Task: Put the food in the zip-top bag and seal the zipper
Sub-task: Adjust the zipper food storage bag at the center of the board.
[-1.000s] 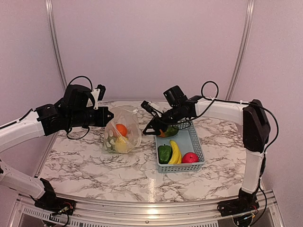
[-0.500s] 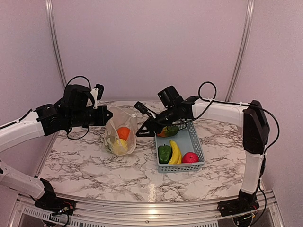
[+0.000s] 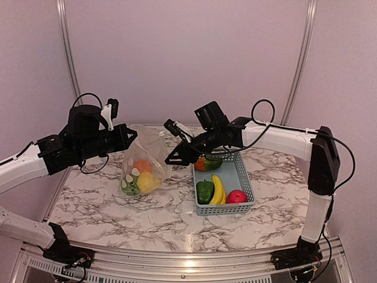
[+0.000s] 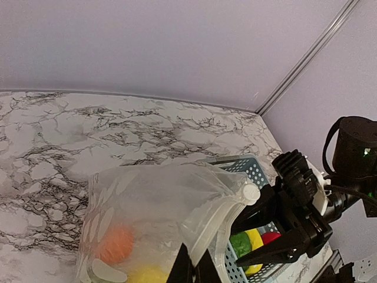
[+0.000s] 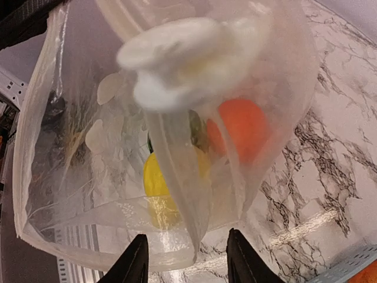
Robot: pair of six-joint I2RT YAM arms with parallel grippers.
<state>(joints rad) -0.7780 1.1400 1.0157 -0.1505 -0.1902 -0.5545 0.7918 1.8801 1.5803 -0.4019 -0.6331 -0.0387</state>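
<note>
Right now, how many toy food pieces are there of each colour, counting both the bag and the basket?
Green: 2, the green pepper in the basket, the green piece in the bag
Yellow: 2, the banana, the yellow piece
Orange: 1, the orange
Red: 1, the apple
Orange-and-green: 1, the mixed piece
Total: 7

No writing, label, brand, number or sign can be read in any of the views. The print on the zip-top bag (image 3: 147,158) is a scatter of plain white round dots on the lower part, with no letters or figures among them.
</note>
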